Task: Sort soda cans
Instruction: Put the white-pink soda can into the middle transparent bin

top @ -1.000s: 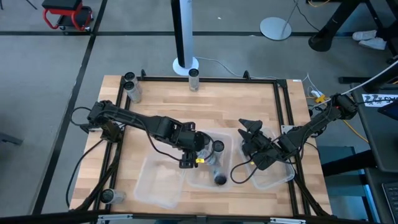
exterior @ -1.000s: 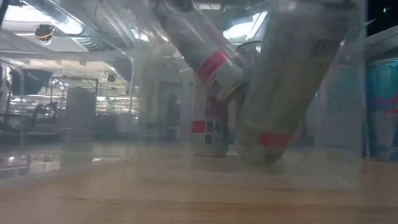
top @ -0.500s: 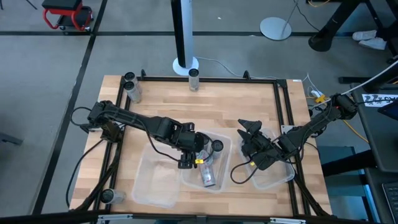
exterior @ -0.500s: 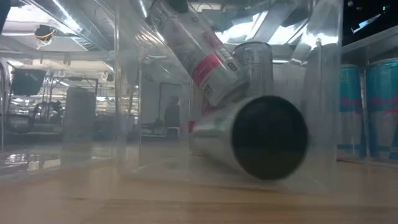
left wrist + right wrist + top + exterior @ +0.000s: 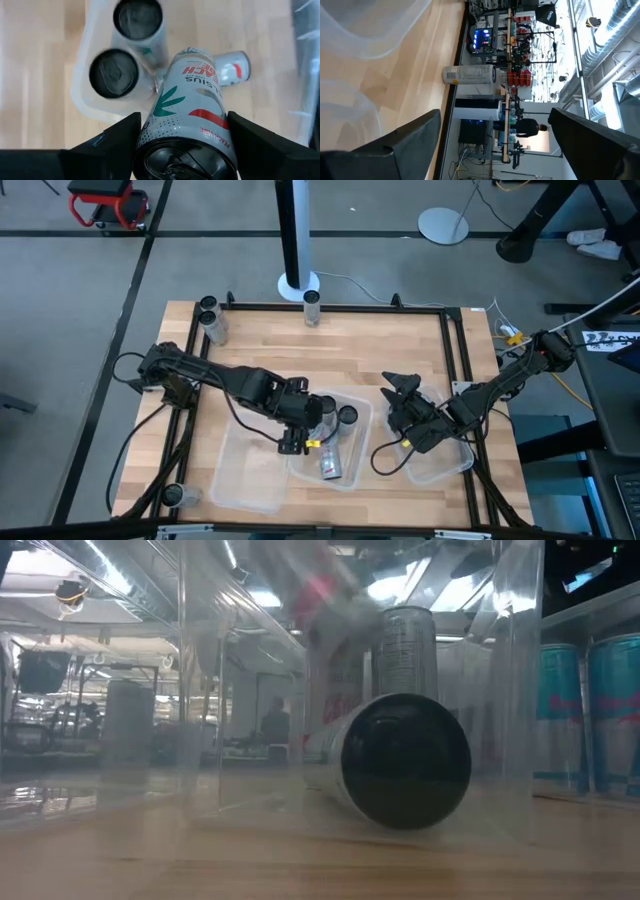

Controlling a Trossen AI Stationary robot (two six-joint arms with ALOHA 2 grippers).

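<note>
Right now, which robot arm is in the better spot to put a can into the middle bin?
The left arm. Its fingers already hold a can right above the middle bin, where other cans sit. The right gripper waits open and empty over by the right bin.

One camera hangs well above me and looks straight down, taking in the whole wooden tabletop (image 5: 300,350), both my arms and the grey floor around. A second sits at tabletop height, very near a clear bin (image 5: 520,690), looking level through its wall into the room behind; a can lying on its side (image 5: 400,765) fills much of that view. My left wrist camera looks down past my left end effector (image 5: 182,145) into the same bin, so the lying can (image 5: 232,67) shows there and from above (image 5: 331,463). My right wrist camera looks sideways along the tabletop toward the room, catching one upright can (image 5: 470,75) at the far edge.
</note>
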